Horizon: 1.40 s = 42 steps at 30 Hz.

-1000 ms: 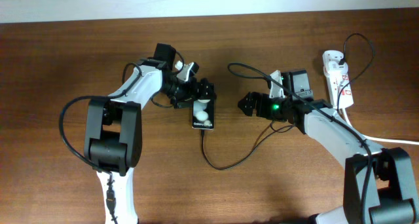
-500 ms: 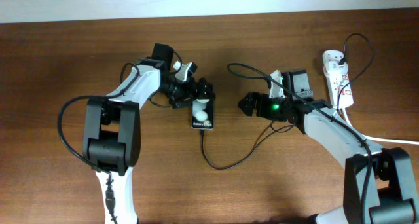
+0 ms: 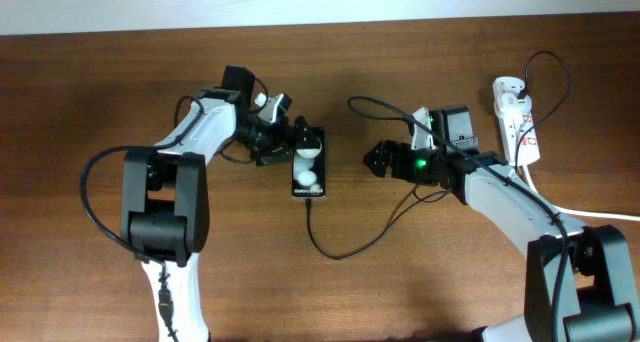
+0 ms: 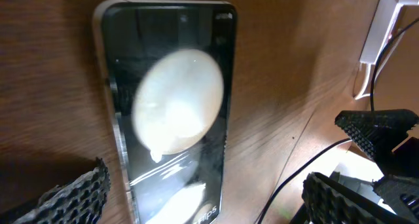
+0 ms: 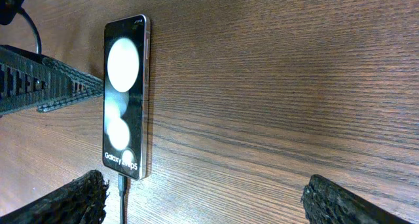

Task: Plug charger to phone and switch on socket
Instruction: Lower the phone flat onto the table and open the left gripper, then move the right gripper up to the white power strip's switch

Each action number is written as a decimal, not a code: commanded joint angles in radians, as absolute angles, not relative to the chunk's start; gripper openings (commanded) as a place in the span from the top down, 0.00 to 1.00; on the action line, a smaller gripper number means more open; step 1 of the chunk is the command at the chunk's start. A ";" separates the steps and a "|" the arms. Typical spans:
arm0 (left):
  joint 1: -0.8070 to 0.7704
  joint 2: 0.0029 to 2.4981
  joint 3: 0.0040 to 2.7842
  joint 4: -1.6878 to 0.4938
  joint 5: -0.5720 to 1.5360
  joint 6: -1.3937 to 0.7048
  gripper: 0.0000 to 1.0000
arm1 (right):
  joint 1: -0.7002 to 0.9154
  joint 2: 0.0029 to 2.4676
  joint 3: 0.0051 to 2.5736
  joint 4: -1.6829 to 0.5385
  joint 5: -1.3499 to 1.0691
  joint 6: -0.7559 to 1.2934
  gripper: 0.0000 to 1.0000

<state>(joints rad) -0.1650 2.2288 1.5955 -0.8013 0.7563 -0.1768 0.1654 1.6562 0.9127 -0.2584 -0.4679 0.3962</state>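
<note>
The black phone (image 3: 310, 168) lies flat at mid-table, white lettering at its near end. The thin black charger cable (image 3: 345, 250) is plugged into that near end and loops off to the right; the plug shows in the right wrist view (image 5: 122, 185). My left gripper (image 3: 290, 147) is open and empty at the phone's far end. In the left wrist view its fingers (image 4: 206, 185) straddle the phone (image 4: 170, 112). My right gripper (image 3: 378, 159) is open and empty, right of the phone; its fingers (image 5: 206, 191) face the phone (image 5: 124, 93). The white power strip (image 3: 516, 117) lies at the far right.
The strip's thick white cord (image 3: 560, 207) runs along the right arm to the table's right edge. A black cable loops above the strip (image 3: 548, 62). Bare wood lies beyond the phone and arms.
My left gripper has drawn back slightly to the left, still at the phone's far end. The phone, cable and right arm have not moved.
</note>
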 commanded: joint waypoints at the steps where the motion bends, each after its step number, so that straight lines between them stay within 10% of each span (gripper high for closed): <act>1: -0.146 2.276 1.566 -0.809 0.654 -0.168 0.01 | 0.171 1.660 0.908 -0.258 -0.458 0.389 0.01; 32: 0.040 2.276 1.576 -0.876 0.706 -0.365 0.01 | 0.171 1.660 0.908 -0.258 -0.458 0.389 0.01; 42: -0.033 2.176 1.610 -0.916 0.401 -0.358 0.01 | 0.171 1.660 0.908 -0.258 -0.458 0.389 0.01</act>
